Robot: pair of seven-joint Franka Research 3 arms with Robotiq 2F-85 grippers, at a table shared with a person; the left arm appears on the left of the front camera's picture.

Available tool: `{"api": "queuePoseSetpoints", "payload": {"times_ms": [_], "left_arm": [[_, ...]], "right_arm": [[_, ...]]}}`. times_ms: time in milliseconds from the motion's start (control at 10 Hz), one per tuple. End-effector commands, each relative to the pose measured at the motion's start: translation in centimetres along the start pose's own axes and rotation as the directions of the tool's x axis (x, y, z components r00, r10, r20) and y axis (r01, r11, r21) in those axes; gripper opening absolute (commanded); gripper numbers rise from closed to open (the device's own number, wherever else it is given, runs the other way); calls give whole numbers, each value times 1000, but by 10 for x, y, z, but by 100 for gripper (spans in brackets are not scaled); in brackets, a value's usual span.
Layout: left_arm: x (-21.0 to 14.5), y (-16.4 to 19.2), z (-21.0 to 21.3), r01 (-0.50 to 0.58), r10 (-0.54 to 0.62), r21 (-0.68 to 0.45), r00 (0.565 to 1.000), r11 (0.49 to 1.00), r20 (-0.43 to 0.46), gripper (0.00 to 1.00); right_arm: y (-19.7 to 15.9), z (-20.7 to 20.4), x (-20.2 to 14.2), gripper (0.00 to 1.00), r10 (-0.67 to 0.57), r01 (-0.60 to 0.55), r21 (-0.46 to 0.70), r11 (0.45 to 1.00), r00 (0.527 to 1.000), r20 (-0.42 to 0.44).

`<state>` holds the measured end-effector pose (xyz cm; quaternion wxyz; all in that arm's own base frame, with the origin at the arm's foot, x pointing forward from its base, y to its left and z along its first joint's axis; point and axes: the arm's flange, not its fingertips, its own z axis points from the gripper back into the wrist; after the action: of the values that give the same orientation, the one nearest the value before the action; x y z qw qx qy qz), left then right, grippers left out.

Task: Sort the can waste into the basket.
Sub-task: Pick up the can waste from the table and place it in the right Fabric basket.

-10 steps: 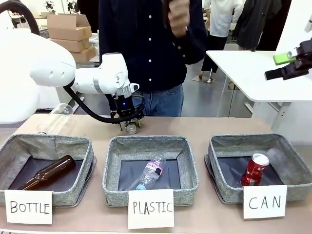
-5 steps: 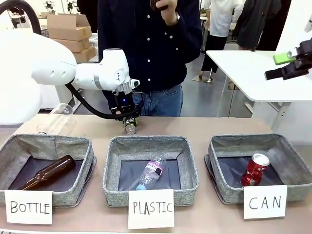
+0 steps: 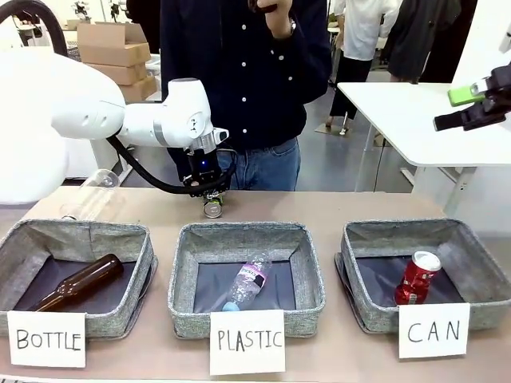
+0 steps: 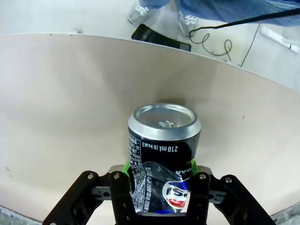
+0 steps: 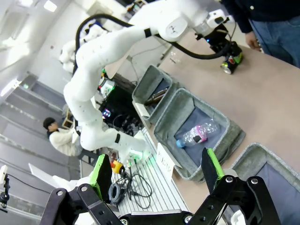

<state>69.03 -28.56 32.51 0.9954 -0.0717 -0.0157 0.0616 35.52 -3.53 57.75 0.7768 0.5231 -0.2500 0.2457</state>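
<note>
Left gripper (image 3: 210, 197) is clamped on the small black-and-blue metal drink can (image 3: 213, 210). It sits upper-middle in the front frame, at the far side of the beige table (image 3: 343, 209), just behind the middle basket. In the left wrist view the green pads (image 4: 124, 168) press both sides of the can body, silver end up-frame, label dented near the pads. Can't tell if the can is clear of the tabletop.

Right gripper (image 3: 469, 108) is at the upper right of the front frame, well apart from everything on the table. Its jaws are spread wide with nothing between them; same in the right wrist view, at bottom of frame.

Red metal drink can with white lettering (image 3: 417, 278) is lower right, tilted inside the grey fabric basket (image 3: 479, 239) behind the white "CAN" card (image 3: 433, 329).

Middle grey basket (image 3: 239, 232), carded "PLASTIC", holds a clear plastic bottle (image 3: 246, 283). Left grey basket (image 3: 80, 232), carded "BOTTLE", holds a brown glass bottle (image 3: 78, 282).

Person in a dark shirt (image 3: 239, 72) stands top centre, behind the table.
</note>
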Motion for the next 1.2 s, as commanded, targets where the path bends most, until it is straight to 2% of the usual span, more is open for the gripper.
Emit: {"api": "queuePoseSetpoints", "payload": {"times_ms": [0, 100, 200, 300, 400, 500, 600, 700, 800, 900, 1000, 1100], "left_arm": [[-12, 12, 19, 19, -19, -52, 1000, 998, 3, 0], [-25, 23, 42, 76, -76, -92, 997, 993, -2, 0], [-53, 46, 77, 186, -192, -178, 981, 966, -16, 0], [-100, 83, 118, 344, -363, -236, 931, 909, -44, 0], [-145, 117, 148, 484, -497, -294, 867, 824, 34, 0], [-190, 142, 165, 635, -638, -365, 759, 681, 130, 0], [-229, 154, 168, 757, -739, -403, 630, 514, 240, 0], [-265, 153, 156, 855, -812, -391, 478, 341, 336, 0], [-292, 143, 140, 918, -836, -343, 343, 201, 428, 0], [-311, 129, 126, 941, -830, -328, 253, 90, 497, 0], [-317, 122, 117, 951, -838, -291, 243, 106, 489, 0], [-296, 112, 155, 844, -787, -288, 530, 452, 317, 0]], "right_arm": [[2, 2, 3, 100, -4, 4, 0, 1000, 1000, -6], [2, 2, 3, 100, -4, 4, 0, 1000, 1000, -6], [2, 2, 3, 100, -4, 4, 0, 1000, 1000, -6], [2, 2, 3, 100, -4, 4, 0, 1000, 1000, -6], [2, 2, 3, 100, -4, 4, 0, 1000, 1000, -6], [2, 2, 3, 100, -4, 4, 0, 1000, 1000, -6], [2, 2, 3, 100, -4, 4, 0, 1000, 1000, -6], [2, 2, 3, 100, -4, 4, 0, 1000, 1000, -6], [2, 2, 3, 100, -4, 4, 0, 1000, 1000, -6], [2, 2, 3, 100, -4, 4, 0, 1000, 1000, -6], [2, 2, 3, 100, -4, 4, 0, 1000, 1000, -6], [2, 2, 3, 100, -4, 4, 0, 1000, 1000, -6]]}}
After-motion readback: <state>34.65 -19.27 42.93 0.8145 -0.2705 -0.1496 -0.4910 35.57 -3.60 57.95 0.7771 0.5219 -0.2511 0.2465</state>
